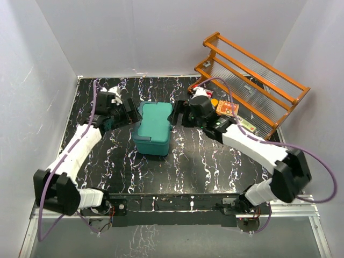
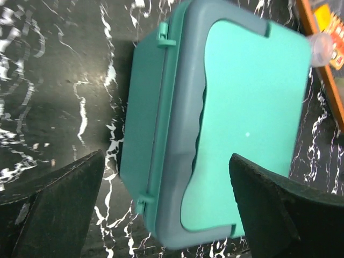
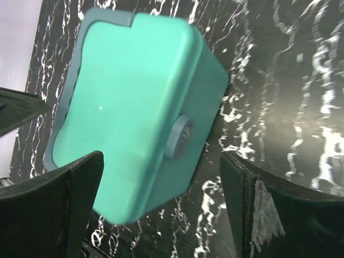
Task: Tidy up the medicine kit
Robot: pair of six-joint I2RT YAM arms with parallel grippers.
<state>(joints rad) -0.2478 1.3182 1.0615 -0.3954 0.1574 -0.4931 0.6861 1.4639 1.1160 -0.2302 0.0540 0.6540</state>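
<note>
Kit (image 1: 153,128) between left gripper (image 1: 129,113), right gripper (image 1: 179,113) — seemingly untouched.

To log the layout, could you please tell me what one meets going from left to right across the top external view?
From the left: left pincer → medicine kit → right pincer → orange rack.

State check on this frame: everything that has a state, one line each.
medicine kit: lid shut, upright on the table, not gripped.
left gripper: open, empty, facing the kit's left side.
right gripper: open, empty, facing the kit's right side.
orange rack: standing at far right, small packets on its lowest tier.
</note>
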